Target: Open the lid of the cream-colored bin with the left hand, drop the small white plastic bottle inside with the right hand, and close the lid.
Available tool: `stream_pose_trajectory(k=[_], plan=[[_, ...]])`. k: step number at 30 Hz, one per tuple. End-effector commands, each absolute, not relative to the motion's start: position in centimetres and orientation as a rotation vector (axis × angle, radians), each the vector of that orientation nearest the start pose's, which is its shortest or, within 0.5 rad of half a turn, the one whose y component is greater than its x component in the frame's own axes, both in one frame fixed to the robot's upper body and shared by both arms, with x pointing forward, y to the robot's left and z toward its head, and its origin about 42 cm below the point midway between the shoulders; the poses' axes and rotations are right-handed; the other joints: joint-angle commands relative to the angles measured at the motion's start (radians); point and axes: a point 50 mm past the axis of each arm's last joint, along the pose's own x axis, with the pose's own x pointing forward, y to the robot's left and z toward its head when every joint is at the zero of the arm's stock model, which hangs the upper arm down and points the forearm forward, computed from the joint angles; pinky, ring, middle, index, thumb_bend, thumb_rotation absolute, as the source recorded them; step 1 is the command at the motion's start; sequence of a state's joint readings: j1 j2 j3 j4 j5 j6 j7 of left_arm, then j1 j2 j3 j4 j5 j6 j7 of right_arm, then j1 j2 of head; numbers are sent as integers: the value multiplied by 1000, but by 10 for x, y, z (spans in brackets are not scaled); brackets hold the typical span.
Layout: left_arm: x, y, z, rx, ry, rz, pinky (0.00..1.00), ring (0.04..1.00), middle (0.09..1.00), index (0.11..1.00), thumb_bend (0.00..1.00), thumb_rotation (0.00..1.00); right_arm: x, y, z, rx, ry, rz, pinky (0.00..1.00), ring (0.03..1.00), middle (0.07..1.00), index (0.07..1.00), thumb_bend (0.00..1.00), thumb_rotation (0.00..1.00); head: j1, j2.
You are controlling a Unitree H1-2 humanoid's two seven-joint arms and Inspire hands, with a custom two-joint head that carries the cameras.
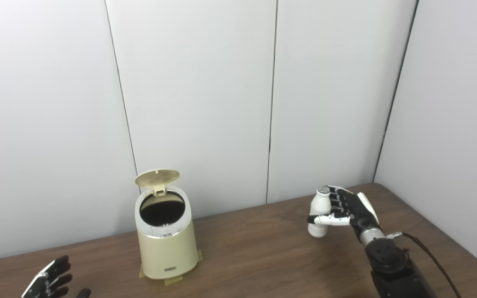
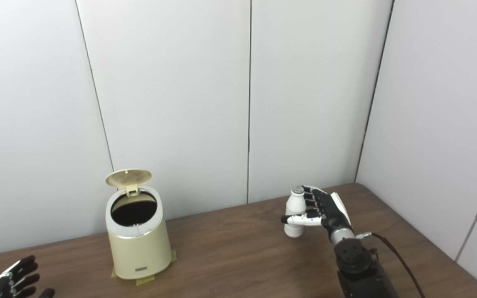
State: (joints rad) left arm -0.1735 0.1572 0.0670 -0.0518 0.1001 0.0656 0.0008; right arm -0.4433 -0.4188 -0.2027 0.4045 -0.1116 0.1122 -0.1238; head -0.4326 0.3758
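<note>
Bin's open, right hand is closing on the bottle

The cream-colored bin [image 1: 166, 240] sits on the left part of the brown table [image 1: 255, 256], stuck down with bits of yellowish tape at its base, and its lid [image 1: 157, 177] is flipped up at the back so you can see the dark inside. Well off to the right, the small white plastic bottle [image 1: 319, 207] stands upright on the table with the right hand [image 1: 348, 211] closing around it, thumb across the front, fingers behind. The left hand [image 1: 50, 281] is down in the bottom left corner, near the bin but not touching it, fingers spread apart and holding nothing.
</note>
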Motion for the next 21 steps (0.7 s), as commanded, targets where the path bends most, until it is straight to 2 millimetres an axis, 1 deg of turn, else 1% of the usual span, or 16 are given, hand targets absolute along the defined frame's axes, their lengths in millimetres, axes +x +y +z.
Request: stream_pose_trajectory(k=[1, 4, 7, 13, 15, 18, 21], plan=[[343, 266, 186, 260, -244, 48, 790, 815, 854, 871, 466, 0, 426, -413, 226, -491, -144, -451, 348, 417, 467, 516, 542, 0, 0, 3], [344, 267, 187, 246, -241, 44, 782, 818, 860, 870, 461, 0, 424, -411, 229, -547, -177, -471, 339, 396, 463, 497, 530, 0, -3, 6], [344, 267, 187, 245, -241, 41, 757, 811, 858, 872, 451, 0, 423, -410, 233, -578, -197, -485, 343, 392, 491, 516, 517, 0, -3, 6], [344, 266, 189, 250, -235, 37, 772, 812, 873, 880, 446, 0, 422, -408, 241, -662, -239, -496, 340, 383, 485, 532, 514, 0, -1, 13], [344, 265, 189, 250, -233, 37, 760, 807, 871, 880, 441, 0, 421, -407, 243, -680, -257, -498, 342, 381, 483, 537, 513, 0, 3, 13], [344, 263, 189, 245, -230, 37, 771, 805, 869, 880, 437, 0, 418, -403, 248, -680, -282, -493, 350, 380, 485, 541, 512, 0, 14, 12], [345, 262, 189, 253, -235, 35, 786, 794, 864, 876, 443, 0, 416, -390, 258, -663, -350, -454, 344, 381, 489, 532, 513, 0, 21, 11]])
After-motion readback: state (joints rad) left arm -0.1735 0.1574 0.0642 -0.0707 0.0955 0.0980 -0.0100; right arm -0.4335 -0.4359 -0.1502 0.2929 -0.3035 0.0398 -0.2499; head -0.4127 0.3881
